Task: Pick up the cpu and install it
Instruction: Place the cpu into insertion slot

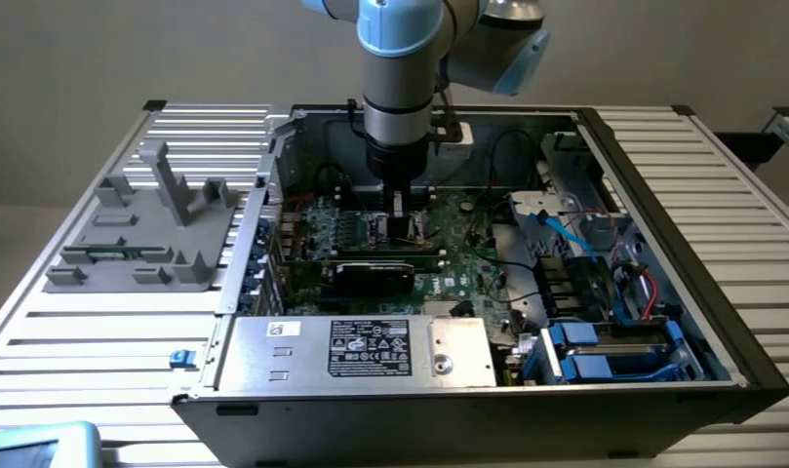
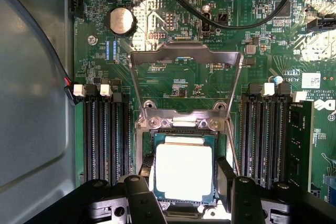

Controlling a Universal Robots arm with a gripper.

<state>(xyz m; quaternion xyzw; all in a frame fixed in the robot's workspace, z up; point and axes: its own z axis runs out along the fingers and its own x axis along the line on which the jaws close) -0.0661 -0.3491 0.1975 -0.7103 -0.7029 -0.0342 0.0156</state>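
Over at nine o'clock from the tool (image 1: 401,222), the grey fixture block (image 1: 147,229) sits on the counter (image 1: 95,331), well apart. The tool reaches straight down into the open computer case (image 1: 498,419), onto the motherboard (image 1: 479,258). The cpu (image 2: 184,171) lies directly beneath it, off to no side, flat and squared up within the socket (image 2: 184,131), whose hinged metal frame (image 2: 186,59) stands open. The fingers (image 2: 148,167) clasp the chip by two opposite edges, and I'd say everything hangs on that straight-down line. Blue drive bays (image 1: 589,351) sit at four o'clock
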